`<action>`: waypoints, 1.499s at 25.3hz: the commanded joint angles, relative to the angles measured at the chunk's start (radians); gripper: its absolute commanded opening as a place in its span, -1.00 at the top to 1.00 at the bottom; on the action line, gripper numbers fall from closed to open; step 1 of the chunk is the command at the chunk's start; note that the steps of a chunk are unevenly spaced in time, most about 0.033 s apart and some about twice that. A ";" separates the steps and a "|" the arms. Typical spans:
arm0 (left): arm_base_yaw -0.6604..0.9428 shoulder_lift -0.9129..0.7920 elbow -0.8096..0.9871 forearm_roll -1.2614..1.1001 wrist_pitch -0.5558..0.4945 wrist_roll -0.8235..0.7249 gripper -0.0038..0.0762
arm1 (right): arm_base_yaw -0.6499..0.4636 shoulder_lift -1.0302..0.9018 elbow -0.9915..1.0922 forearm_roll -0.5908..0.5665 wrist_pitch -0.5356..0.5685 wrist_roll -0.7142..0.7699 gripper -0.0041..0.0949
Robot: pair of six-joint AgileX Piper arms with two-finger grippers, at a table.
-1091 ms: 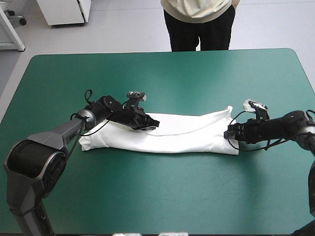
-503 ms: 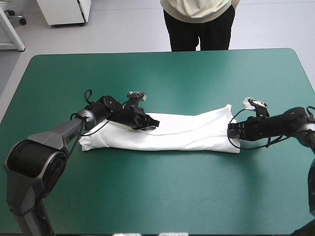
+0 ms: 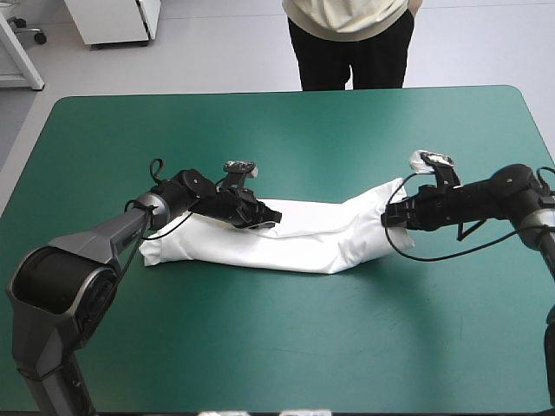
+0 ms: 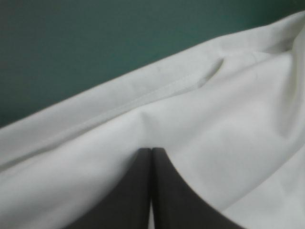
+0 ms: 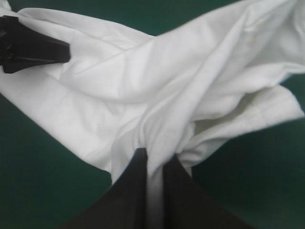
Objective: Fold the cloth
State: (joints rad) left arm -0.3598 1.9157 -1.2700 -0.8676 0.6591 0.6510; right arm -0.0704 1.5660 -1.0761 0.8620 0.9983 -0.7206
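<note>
The near half of the teal-green table (image 3: 277,347) carries nothing of the task. The T-shirt (image 3: 295,238) lies across the middle of the table as a long white folded band, its long axis running from the table's left side to its right, parallel to the near edge. Its left end rests flat on the cover. Its right end is gathered and drawn up off the cover. The right gripper (image 3: 388,218) holds that end. In the right wrist view its black fingers are clenched on a bunched ridge of cloth, with white showing in the narrow gap between them. All the rest of the band lies ahead of those fingers, stretching toward the other arm. The left gripper (image 3: 260,217) sits at the band's far edge, inward of its left end. Its fingers are pressed together to a single point resting on the cloth, and no fold can be seen caught between them. Judgement: the step in hand is the crosswise fold, and it belongs to the right arm, which alone has a grasp. The travel called for is along the long axis, toward the left end. The left gripper lies on that line and may obstruct the fold. Beyond the band the cover is bare to the far edge.
</note>
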 commanded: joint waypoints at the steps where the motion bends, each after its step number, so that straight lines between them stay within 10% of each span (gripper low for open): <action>1: -0.005 -0.062 -0.013 -0.019 -0.084 0.016 0.93 | 0.083 -0.044 -0.093 0.027 0.017 0.044 0.94; 9: 0.221 -0.442 -0.015 0.082 -0.033 0.007 0.93 | 0.301 -0.002 -0.401 -0.083 0.010 0.234 0.94; 14: 0.516 -0.757 -0.097 0.301 0.204 -0.141 0.93 | 0.496 0.147 -0.638 -0.161 0.017 0.329 0.94; 34: 0.520 -0.793 -0.149 0.344 0.354 -0.219 0.93 | 0.842 0.716 -1.412 -0.324 0.128 0.528 0.94; 38: 0.520 -0.791 -0.149 0.346 0.345 -0.217 0.93 | 0.868 0.724 -1.422 -0.246 0.098 0.404 0.64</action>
State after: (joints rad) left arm 0.1616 1.1459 -1.3878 -0.4831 1.0674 0.4419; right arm 0.7818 2.3617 -2.4525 0.5155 1.1525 -0.2351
